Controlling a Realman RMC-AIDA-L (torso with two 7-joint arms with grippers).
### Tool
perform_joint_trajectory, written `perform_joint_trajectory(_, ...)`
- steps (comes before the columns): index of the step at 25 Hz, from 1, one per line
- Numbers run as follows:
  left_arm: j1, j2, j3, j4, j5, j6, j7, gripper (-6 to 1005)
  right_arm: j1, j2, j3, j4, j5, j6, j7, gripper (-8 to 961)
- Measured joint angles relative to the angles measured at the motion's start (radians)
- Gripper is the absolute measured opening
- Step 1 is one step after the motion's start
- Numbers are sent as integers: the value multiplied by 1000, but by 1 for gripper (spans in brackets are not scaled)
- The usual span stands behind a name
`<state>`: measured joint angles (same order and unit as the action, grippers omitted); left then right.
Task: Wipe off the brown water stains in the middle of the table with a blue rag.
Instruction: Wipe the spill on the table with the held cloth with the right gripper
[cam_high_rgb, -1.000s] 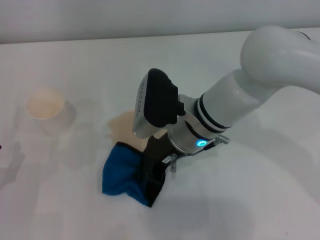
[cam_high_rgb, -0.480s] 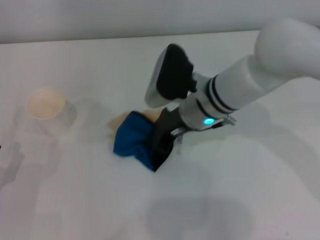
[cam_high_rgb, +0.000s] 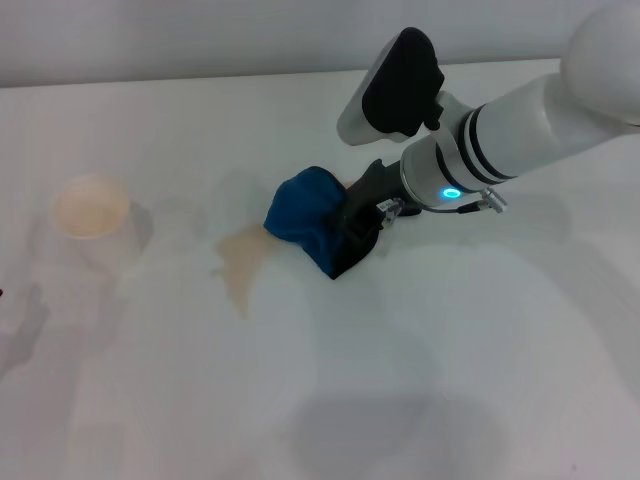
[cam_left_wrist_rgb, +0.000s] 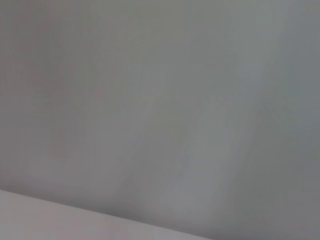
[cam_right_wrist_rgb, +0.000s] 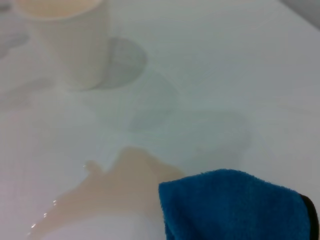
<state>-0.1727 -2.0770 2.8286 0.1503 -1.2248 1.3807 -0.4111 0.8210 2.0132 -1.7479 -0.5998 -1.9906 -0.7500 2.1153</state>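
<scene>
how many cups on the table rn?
1. A white paper cup stands upright near the table's left edge in the head view, apart from the stain and the rag that the right gripper holds. Nothing suggests another is hidden.

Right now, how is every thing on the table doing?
blue rag: bunched up, held in the right gripper, on the table at the puddle's far edge.
brown water stains: still wet, not wiped away.
paper cup: upright, left of the puddle, apart from it.
table: white, stained in the middle.
left gripper: not in view.
</scene>
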Motion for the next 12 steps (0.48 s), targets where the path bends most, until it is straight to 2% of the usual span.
perform_joint_trajectory(4, -7, 0, 1, 0, 1, 0, 0, 891, -1, 10, -8, 4, 10, 3, 0, 61)
perform_joint_trajectory(12, -10, 0, 4, 0, 3, 0, 0, 892, -16, 14, -233, -80, 189, -7, 0, 61)
